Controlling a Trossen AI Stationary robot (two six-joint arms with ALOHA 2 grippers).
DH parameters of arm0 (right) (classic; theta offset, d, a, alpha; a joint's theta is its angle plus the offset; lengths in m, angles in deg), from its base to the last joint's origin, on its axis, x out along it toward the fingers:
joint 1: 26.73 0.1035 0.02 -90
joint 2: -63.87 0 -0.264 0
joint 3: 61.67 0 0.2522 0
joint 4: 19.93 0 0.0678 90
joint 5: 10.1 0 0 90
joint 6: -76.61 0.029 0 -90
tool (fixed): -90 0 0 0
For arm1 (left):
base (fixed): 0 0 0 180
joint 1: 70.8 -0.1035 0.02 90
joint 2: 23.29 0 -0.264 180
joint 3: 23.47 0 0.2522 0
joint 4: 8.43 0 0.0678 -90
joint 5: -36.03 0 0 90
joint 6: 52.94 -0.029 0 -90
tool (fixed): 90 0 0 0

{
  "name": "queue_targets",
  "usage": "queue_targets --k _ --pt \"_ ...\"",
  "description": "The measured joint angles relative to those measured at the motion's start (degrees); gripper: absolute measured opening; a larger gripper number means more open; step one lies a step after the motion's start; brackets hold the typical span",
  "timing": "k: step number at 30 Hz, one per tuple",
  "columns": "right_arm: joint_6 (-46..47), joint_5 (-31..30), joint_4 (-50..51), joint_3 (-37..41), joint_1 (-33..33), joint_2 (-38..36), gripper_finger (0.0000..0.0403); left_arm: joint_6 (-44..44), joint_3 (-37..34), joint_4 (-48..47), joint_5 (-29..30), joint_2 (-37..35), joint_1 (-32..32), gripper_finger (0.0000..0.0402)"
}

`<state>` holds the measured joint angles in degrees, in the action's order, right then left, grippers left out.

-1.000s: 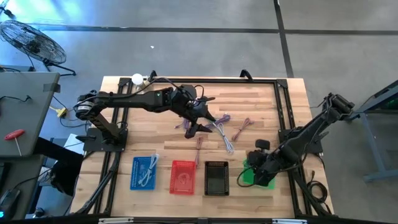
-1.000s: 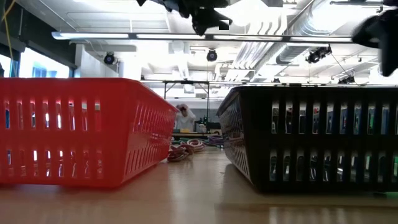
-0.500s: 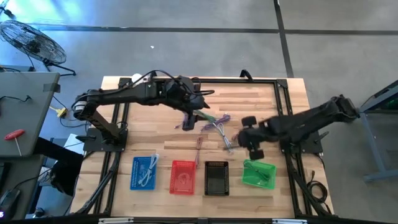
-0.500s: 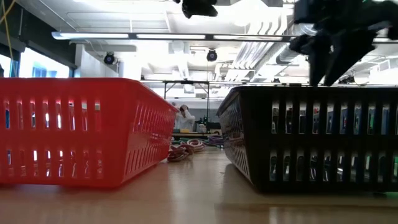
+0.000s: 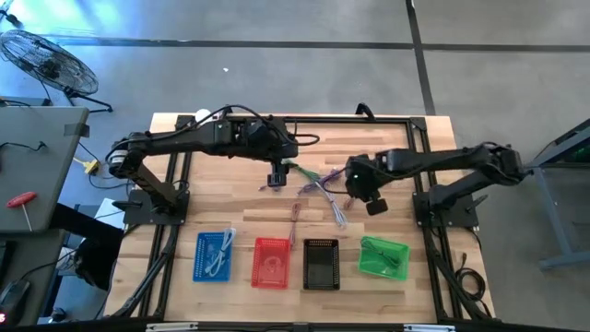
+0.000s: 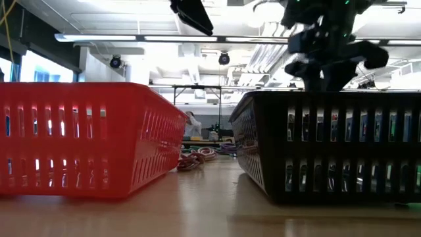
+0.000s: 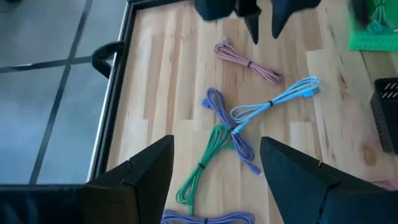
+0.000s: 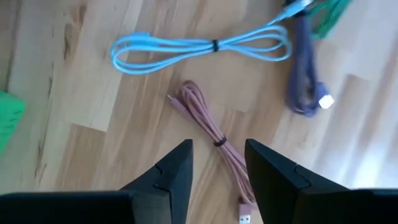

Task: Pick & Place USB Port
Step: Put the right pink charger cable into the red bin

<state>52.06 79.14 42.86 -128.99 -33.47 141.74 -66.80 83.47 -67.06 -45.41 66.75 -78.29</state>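
Left arm: extended from the table's left side toward centre, left gripper (image 5: 275, 179) pointing down, fingers (image 7: 140, 180) spread apart. Right arm: reaching in from the right side, right gripper (image 5: 371, 197) near mid-table, fingers (image 8: 171, 171) parted.

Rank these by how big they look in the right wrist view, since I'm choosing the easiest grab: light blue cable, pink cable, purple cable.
1. Light blue cable, longest span.
2. Pink cable, partly behind the right pincer.
3. Purple cable, cut off by the frame, so unsure.
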Motion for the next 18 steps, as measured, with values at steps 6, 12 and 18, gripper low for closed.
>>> queue_targets --k 6,12,18 --pt "-2.6 1.41 -1.64 0.0 -0.76 7.66 0.0137 -0.01 0.0 -0.22 0.05 0.0 0.0 0.0232" --pt "-4.05 1.39 -2.96 0.0 -0.75 13.32 0.0137 -0.01 -0.02 -0.38 0.18 0.0 0.0 0.0232" --pt "-4.44 0.46 -4.84 -0.07 -0.75 18.95 0.0137 0.16 -0.02 -0.79 0.16 0.0 0.0 0.0232"
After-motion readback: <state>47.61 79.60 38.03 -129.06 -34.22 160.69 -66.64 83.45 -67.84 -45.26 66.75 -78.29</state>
